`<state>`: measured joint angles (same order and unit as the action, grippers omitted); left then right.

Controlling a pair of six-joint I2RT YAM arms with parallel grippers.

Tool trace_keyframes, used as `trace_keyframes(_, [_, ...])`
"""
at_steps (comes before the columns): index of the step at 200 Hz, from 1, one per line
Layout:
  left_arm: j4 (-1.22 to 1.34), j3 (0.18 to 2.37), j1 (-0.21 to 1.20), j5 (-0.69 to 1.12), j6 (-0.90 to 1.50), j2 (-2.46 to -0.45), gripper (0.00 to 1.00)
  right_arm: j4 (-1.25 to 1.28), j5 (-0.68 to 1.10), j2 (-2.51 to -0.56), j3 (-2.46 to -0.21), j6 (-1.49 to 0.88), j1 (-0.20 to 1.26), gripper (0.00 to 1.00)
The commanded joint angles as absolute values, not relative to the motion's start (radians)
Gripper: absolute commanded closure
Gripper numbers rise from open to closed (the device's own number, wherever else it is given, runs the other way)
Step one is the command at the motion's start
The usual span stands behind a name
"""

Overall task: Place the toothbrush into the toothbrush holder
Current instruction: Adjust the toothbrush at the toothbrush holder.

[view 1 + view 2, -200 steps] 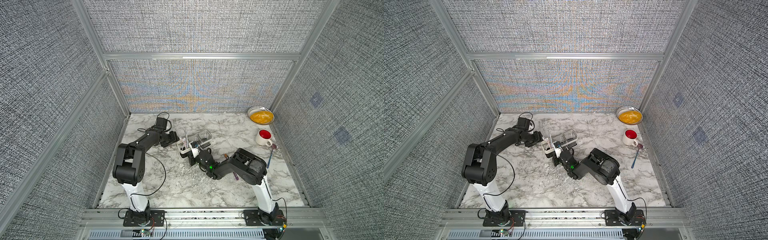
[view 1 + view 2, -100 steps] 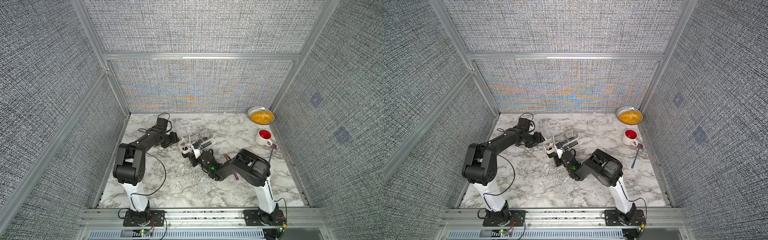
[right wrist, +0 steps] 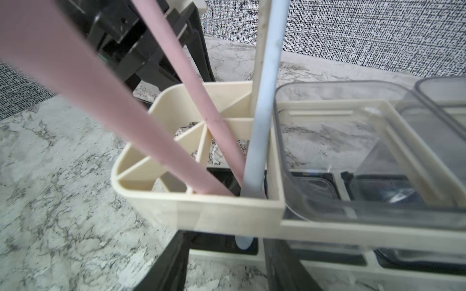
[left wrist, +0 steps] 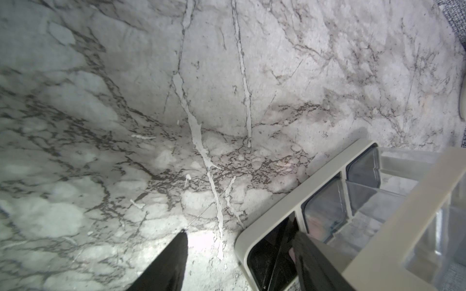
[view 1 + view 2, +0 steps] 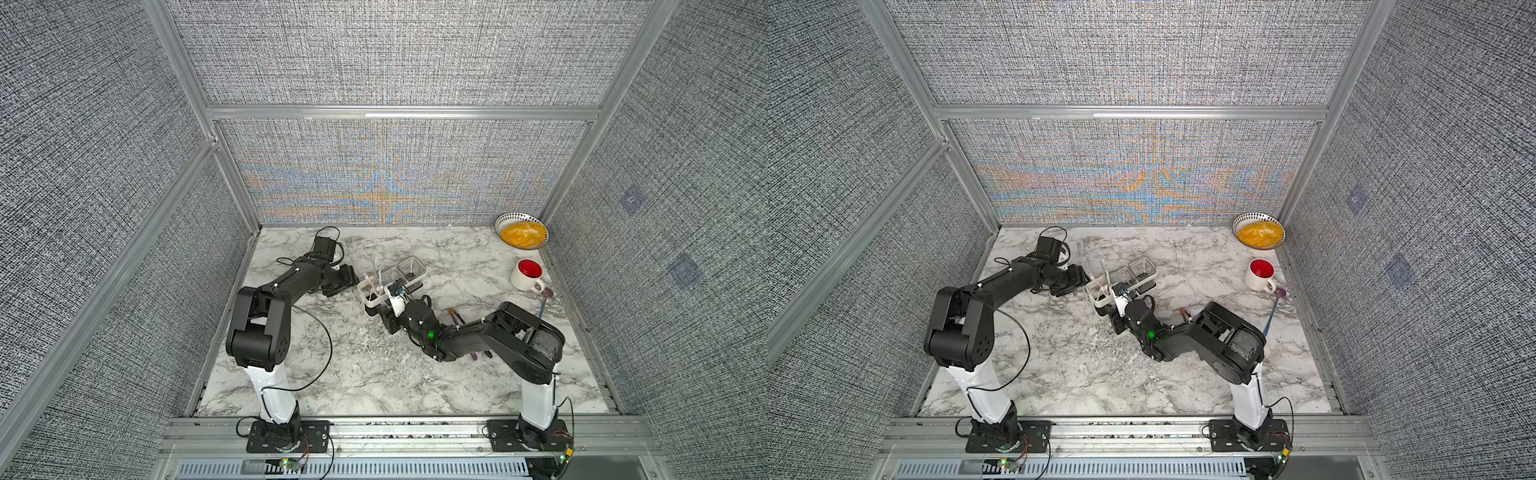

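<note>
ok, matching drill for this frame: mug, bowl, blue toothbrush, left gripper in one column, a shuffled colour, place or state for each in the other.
Things:
1. mug
2. bowl
3. blue toothbrush
4. left gripper

Descriptions:
A. standing in the divided end section of the toothbrush holder
B. open, at the holder's end
C. red inside
D. yellow inside

Pairs: 1-C, 2-D, 3-A, 4-B
</note>
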<state>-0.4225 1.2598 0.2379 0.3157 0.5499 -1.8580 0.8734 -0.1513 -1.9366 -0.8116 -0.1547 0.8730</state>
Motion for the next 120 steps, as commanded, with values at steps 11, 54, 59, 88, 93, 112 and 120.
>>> trace_keyframes(11, [-0.426, 1.258, 0.238, 0.319, 0.541, -1.851, 0.31, 0.828, -0.156, -1.929, -0.777, -0.171, 0.873, 0.49])
trace_keyframes(54, [-0.439, 1.258, 0.238, 0.308, 0.537, -1.838, 0.31, 0.744, -0.146, -1.899, -0.769, -0.187, 0.872, 0.41])
trace_keyframes(59, [-0.44, 1.258, 0.238, 0.307, 0.537, -1.836, 0.31, 0.734, -0.149, -1.887, -0.76, -0.187, 0.872, 0.4])
trace_keyframes(88, [-0.439, 1.254, 0.238, 0.299, 0.535, -1.829, 0.31, 0.676, -0.182, -1.759, -0.656, -0.203, 0.869, 0.36])
trace_keyframes(93, [-0.434, 1.251, 0.238, 0.3, 0.535, -1.826, 0.31, 0.658, -0.185, -1.729, -0.64, -0.207, 0.867, 0.35])
trace_keyframes(112, [-0.401, 1.23, 0.239, 0.298, 0.541, -1.809, 0.31, 0.551, -0.22, -1.6, -0.592, -0.212, 0.859, 0.35])
trace_keyframes(120, [-0.387, 1.222, 0.239, 0.295, 0.544, -1.801, 0.31, 0.494, -0.242, -1.547, -0.581, -0.211, 0.855, 0.34])
